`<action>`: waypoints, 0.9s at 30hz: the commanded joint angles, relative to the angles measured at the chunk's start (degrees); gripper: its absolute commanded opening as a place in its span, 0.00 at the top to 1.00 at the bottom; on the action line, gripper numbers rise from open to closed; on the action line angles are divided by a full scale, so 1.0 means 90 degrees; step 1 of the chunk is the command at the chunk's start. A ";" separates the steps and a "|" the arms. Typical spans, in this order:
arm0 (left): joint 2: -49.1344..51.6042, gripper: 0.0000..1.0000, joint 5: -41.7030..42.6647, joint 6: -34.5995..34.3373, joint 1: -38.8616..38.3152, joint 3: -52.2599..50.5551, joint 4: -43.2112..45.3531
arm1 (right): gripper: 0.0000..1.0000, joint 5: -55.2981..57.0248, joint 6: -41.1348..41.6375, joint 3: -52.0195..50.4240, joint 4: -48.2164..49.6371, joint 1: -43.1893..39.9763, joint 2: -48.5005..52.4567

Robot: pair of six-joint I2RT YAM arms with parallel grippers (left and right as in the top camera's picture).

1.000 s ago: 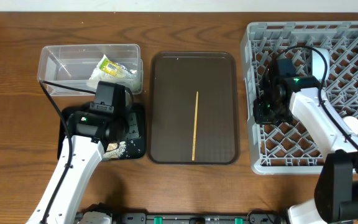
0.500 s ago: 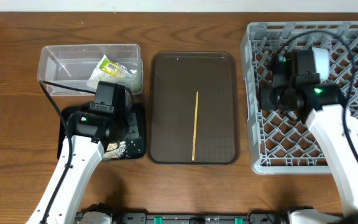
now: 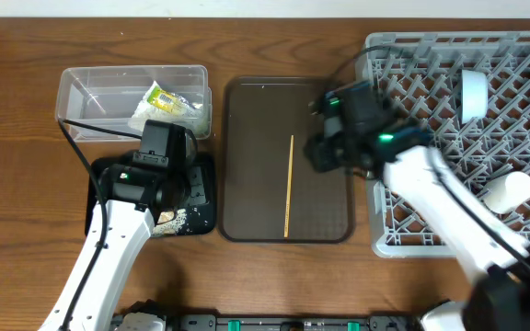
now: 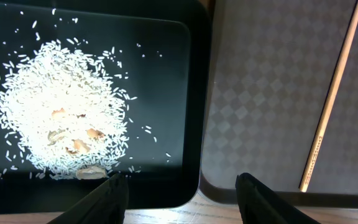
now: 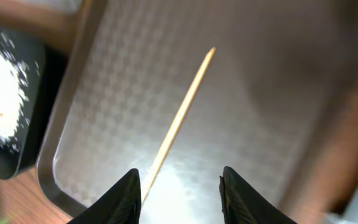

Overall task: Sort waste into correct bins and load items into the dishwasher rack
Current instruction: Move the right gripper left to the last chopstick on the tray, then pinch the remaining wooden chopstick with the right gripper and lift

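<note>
Right arm (image 3: 414, 176) outstretched over brown tray (image 3: 256, 138)

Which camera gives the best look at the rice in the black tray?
The left wrist view: the rice is a sharp, close heap on the black tray. Overhead, the left arm covers most of it, leaving scattered grains. The right wrist view catches only a blurred white patch at its left edge.

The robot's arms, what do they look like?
The left arm and right arm have white links, black joint housings, a small green light each and thin black cables. The left end effector and right end effector have black fingers.
</note>
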 commanded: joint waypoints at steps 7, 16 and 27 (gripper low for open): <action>-0.0044 0.41 -0.0321 -0.0488 0.0027 0.0032 -0.0015 | 0.62 0.0911 0.1462 -0.0010 0.0265 0.1005 0.1294; -0.0007 0.41 -0.0321 -0.0486 0.0027 0.0029 -0.0019 | 0.64 0.1231 0.2251 -0.0010 0.0277 0.1277 0.2062; -0.0007 0.41 -0.0321 -0.0488 0.0027 0.0032 -0.0015 | 0.83 0.1761 0.2511 -0.0007 -0.0277 0.1212 0.2220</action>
